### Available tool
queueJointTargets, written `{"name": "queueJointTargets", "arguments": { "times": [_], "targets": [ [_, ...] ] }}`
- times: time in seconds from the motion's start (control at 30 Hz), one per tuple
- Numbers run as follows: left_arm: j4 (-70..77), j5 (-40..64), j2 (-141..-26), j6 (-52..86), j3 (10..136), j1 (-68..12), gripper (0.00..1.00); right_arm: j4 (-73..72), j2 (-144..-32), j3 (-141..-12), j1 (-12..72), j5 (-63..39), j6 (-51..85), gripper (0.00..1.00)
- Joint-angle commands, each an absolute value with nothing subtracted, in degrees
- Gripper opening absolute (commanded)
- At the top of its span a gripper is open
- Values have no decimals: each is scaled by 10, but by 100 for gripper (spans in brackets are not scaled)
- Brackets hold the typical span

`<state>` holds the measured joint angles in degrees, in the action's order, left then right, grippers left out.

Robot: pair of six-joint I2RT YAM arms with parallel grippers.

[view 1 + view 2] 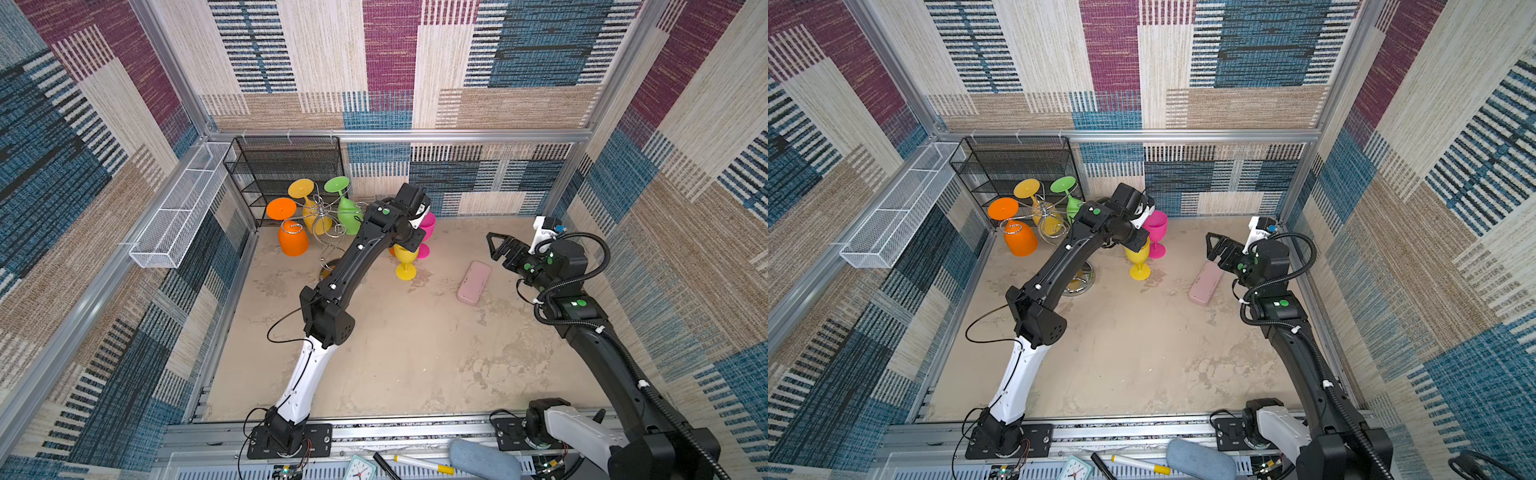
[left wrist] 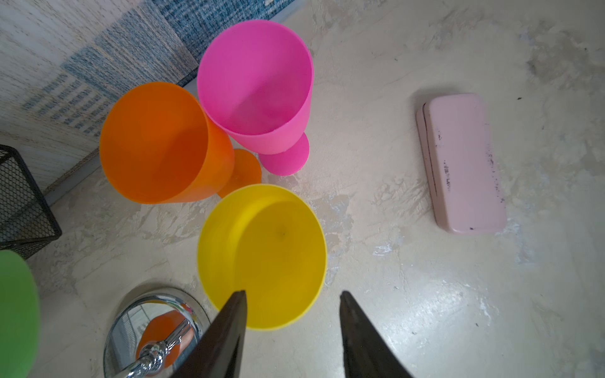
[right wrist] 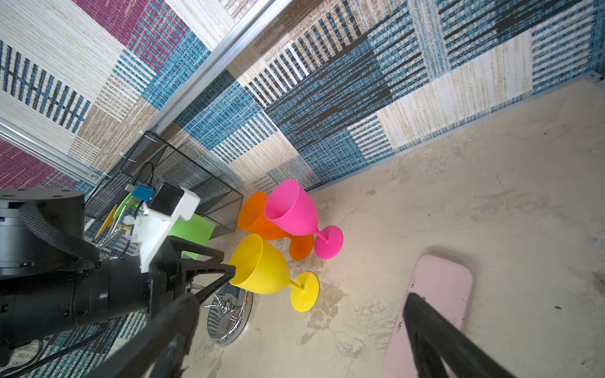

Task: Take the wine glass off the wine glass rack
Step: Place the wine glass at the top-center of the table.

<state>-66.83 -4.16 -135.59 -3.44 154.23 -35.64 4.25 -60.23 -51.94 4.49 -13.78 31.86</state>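
While both top views bury it under the wrist, the left wrist view shows the left tool (image 2: 293,294) partly parted and gripping nothing, one finger (image 2: 229,327) over the rim of the yellow wine glass (image 2: 262,255), its mate clear outside the wall. That glass stands upright on the desk (image 1: 395,353) directly beneath the tool, next to an upright orange glass (image 2: 157,140) and pink glass (image 2: 255,81), off the wine glass rack (image 2: 131,324) just beside it, where three glasses hang bowl-down. Right tool (image 1: 500,247): spread wide, empty, above the desk near a pink case (image 1: 473,282).
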Motion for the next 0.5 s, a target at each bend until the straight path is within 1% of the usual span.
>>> {"name": "queueJointTargets", "arguments": {
  "times": [0.0,0.17,0.3,0.47],
  "targets": [
    [-670,-36,-1330,-39,1541,-356,51,43,-600,-526,46,-133,312,100],
    [-670,-28,-1281,-33,1516,-362,55,41,-600,-526,46,-139,308,100],
    [-669,-31,-1234,-34,1498,-374,63,33,-597,-525,46,-151,307,100],
    [-670,-33,-1175,-25,1476,-387,77,27,-588,-529,48,-155,305,100]
  ]
}}
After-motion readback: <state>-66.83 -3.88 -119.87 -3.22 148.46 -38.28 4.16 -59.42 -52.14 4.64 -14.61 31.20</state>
